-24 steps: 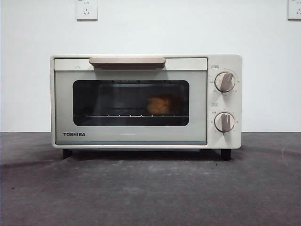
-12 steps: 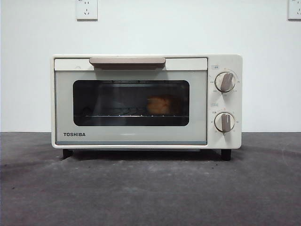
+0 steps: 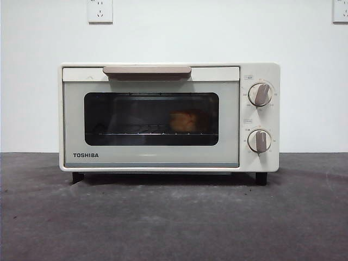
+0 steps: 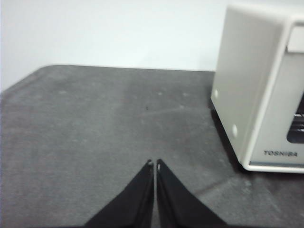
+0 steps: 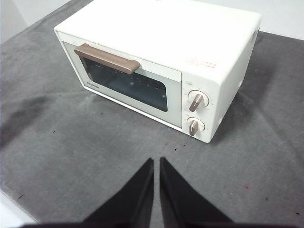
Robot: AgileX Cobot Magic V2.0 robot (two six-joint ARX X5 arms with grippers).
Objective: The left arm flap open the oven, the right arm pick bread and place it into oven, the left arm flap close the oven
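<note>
Left gripper [image 4: 155, 163] waits off the oven's [image 3: 168, 117] left flank, jaws together. Door's shut, bread [image 3: 185, 121] on the rack behind the glass, looks finished. Right gripper [image 5: 156, 160] hangs back before it, pinched together.

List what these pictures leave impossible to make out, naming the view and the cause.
- Small golden bun: front view, dimmed by the dark glass window of the cream-white boxy toaster oven.
- Dial markings around the beige knobs: every view, too small.
- Oven's far half: left wrist view, cut off by the edge.
</note>
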